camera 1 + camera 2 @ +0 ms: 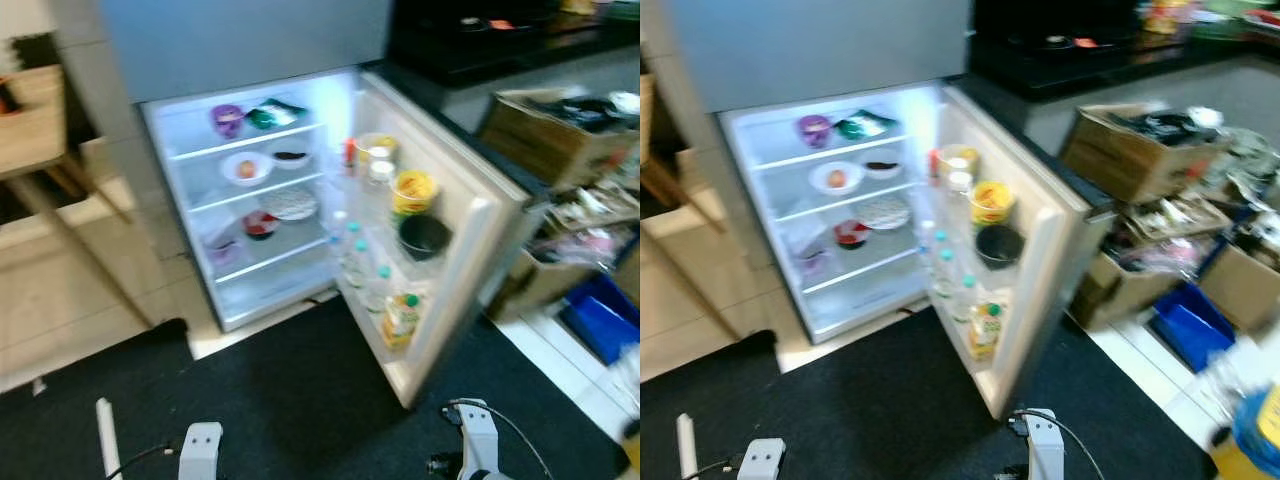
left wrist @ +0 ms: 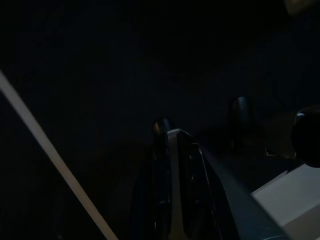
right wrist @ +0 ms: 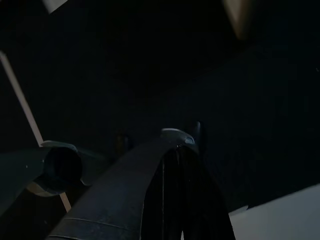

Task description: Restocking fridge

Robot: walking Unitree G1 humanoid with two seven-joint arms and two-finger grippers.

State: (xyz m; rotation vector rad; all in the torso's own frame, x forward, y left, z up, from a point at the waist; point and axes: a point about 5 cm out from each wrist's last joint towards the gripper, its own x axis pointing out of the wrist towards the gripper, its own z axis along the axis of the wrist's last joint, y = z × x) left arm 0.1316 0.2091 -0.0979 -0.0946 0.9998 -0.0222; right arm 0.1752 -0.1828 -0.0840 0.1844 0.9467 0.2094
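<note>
The fridge (image 1: 300, 190) is seen open, with three shelves (image 1: 255, 140) stocked and one juice bottle (image 1: 400, 318) kept in its door (image 1: 440, 240). Whether the fingers are released or clenched cannot be told for either gripper.

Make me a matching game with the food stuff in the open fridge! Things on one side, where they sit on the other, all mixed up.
Things:
1. purple cup
2. white bowl with a peach-coloured fruit
3. yellow-lidded tub
4. juice bottle with green cap

Places:
A. lowest door rack
B. top shelf inside
C. upper part of the door, above a black bowl
D. second shelf inside

Pairs: 1-B, 2-D, 3-C, 4-A
</note>
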